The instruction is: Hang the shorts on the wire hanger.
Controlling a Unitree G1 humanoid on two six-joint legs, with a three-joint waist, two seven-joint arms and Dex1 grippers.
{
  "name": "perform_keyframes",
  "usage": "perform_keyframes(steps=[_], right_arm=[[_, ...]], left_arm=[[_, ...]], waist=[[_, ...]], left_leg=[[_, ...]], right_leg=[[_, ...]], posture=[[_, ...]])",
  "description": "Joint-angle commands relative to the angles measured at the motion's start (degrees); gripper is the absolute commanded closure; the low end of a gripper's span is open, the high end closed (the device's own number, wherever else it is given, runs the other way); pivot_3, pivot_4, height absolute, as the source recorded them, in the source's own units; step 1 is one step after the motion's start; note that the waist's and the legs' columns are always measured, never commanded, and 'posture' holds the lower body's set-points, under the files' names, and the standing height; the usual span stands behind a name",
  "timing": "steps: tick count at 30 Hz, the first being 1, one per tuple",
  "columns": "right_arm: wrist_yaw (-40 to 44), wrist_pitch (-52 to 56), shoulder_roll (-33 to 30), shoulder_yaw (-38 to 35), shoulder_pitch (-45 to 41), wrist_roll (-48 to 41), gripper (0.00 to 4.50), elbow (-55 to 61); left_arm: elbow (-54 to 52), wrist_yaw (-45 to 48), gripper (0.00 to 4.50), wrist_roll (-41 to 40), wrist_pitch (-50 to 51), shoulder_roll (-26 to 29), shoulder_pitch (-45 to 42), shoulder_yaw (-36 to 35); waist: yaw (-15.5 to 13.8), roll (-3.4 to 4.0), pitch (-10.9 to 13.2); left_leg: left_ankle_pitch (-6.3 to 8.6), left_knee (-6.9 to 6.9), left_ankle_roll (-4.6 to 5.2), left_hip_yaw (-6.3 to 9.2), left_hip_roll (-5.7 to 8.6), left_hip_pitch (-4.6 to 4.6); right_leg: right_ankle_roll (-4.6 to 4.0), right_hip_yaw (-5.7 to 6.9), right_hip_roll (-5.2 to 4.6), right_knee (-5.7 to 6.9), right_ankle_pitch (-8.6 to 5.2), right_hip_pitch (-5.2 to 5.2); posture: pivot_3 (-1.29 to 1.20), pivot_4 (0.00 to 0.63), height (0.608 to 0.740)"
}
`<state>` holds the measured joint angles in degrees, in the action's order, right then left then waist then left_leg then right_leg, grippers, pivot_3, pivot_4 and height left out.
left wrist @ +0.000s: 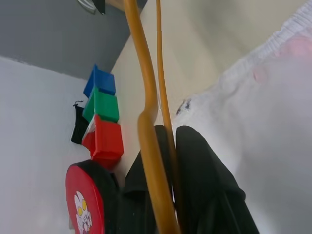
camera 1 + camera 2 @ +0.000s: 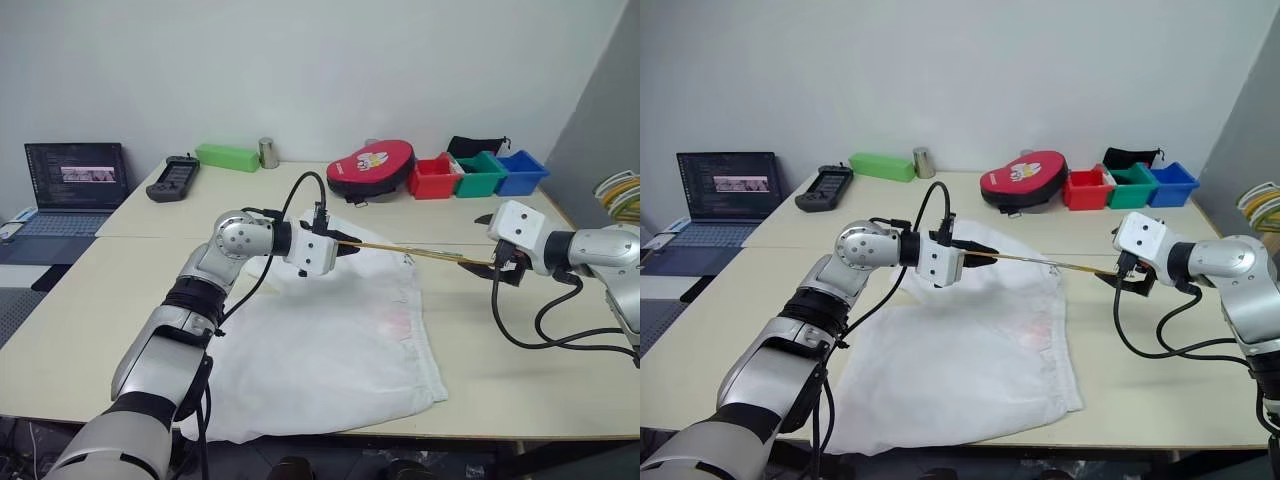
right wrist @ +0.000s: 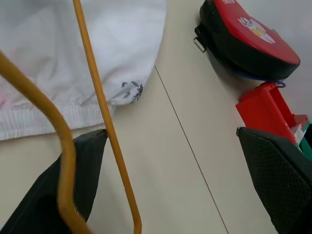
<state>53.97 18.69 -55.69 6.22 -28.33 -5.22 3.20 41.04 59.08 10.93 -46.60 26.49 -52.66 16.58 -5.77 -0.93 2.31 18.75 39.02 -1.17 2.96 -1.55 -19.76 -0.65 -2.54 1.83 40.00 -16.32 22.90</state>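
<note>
The white shorts lie spread on the table, reaching its near edge. Above their far edge my left gripper is shut on one end of the wire hanger, a thin yellow-tan wire held about level above the table. The left wrist view shows the wire hanger clamped between the black fingers. My right gripper is at the wire's other end, open. In the right wrist view the wire hanger runs beside one finger, with the other finger standing far off.
At the table's back are a red round case, red, green and blue bins, a green box, a metal can and a black controller. A laptop stands far left. Other hangers bunch at the right edge.
</note>
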Motion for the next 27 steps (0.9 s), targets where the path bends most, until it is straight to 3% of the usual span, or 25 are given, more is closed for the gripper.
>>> perform_keyframes(steps=[1,18,27], right_arm=[[1.1,-2.9,-0.8,-0.5,0.5,1.7,0.38,1.0],[1.2,-11.1,-2.4,-1.1,2.6,8.3,4.46,-0.9],[0.6,-13.5,-1.9,-1.0,3.1,10.1,4.46,-1.6]], left_arm=[[-1.2,-1.7,4.47,0.0,-1.3,0.5,-1.1,0.2],[0.4,-4.4,4.47,1.0,-2.1,0.0,-3.1,1.8],[1.1,-5.2,4.47,0.4,-0.9,-0.3,-3.8,1.6]], waist=[[-0.4,0.00,0.0],[-0.7,0.00,0.0],[-0.7,0.02,0.0]], left_leg=[[0.00,0.00,0.00,0.00,0.00,0.00],[0.00,0.00,0.00,-0.03,0.01,0.01],[0.00,0.00,0.00,-0.05,0.02,0.01]], right_leg=[[0.00,0.01,0.00,0.00,0.00,0.00],[0.00,0.05,0.00,-0.01,0.00,0.00],[0.00,0.06,0.00,-0.01,0.00,-0.01]], posture=[[0.18,0.000,0.740],[0.16,0.000,0.740],[0.16,0.000,0.740]])
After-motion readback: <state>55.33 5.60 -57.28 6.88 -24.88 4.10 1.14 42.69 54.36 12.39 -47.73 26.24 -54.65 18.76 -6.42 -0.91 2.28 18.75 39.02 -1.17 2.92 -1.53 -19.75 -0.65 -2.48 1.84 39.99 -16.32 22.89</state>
